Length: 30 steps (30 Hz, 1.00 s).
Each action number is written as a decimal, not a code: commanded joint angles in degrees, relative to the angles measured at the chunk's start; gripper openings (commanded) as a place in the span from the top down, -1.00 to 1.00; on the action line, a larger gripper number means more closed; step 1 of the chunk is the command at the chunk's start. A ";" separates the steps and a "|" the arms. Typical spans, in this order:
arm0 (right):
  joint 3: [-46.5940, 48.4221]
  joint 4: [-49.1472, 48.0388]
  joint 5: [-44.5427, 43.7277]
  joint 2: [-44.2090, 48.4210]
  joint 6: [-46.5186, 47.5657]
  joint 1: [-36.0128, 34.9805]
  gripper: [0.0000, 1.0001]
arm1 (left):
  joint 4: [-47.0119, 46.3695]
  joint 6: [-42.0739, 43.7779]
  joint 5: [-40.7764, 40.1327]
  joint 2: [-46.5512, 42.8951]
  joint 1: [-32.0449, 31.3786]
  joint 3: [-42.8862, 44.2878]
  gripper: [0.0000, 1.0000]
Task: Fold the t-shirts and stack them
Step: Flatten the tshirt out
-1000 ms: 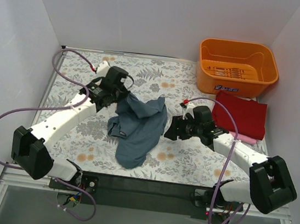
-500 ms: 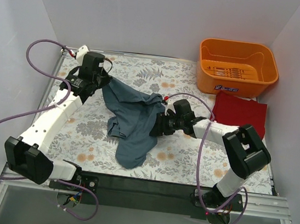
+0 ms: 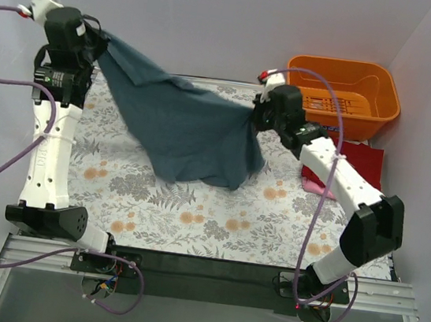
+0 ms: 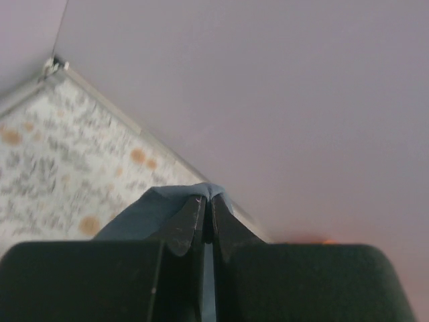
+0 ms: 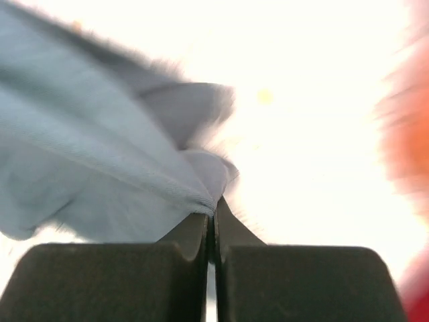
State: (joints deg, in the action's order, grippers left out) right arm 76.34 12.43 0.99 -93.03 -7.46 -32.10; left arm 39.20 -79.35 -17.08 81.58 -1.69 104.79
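The slate blue-grey t-shirt hangs stretched in the air between both arms, its lower edge drooping over the table. My left gripper is raised high at the back left, shut on one corner of the blue-grey t-shirt. My right gripper is up near the back middle, shut on the other end of the blue-grey t-shirt. A dark red t-shirt lies folded at the right, partly behind the right arm. A strip of pink t-shirt peeks out beneath it.
An orange plastic basket stands at the back right corner. The floral tablecloth covers the table. White walls close in on the left, back and right.
Both arms have lifted and spread apart, raising the blue-grey shirt off the table and pulling it taut. The right gripper closed on the cloth within the last second.
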 commanded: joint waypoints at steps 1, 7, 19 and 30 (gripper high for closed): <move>10.91 1.03 -16.10 7.77 10.59 1.16 0.97 | -0.61 2.53 0.82 2.78 3.43 13.48 1.00; 12.62 -3.02 -17.27 14.27 15.46 1.16 0.93 | -4.21 4.38 3.54 2.11 4.51 18.11 1.00; -26.48 -0.04 7.75 36.95 -5.61 1.07 0.19 | -2.12 -1.06 6.36 -28.30 4.42 -30.58 1.00; -34.95 2.96 5.34 36.29 -4.93 1.16 -0.05 | 2.83 -1.95 0.54 -44.67 4.33 -60.05 1.00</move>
State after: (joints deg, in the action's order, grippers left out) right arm 37.21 18.06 7.03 -52.86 -12.88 -31.03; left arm 43.59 -80.44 -14.70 39.68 2.48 44.66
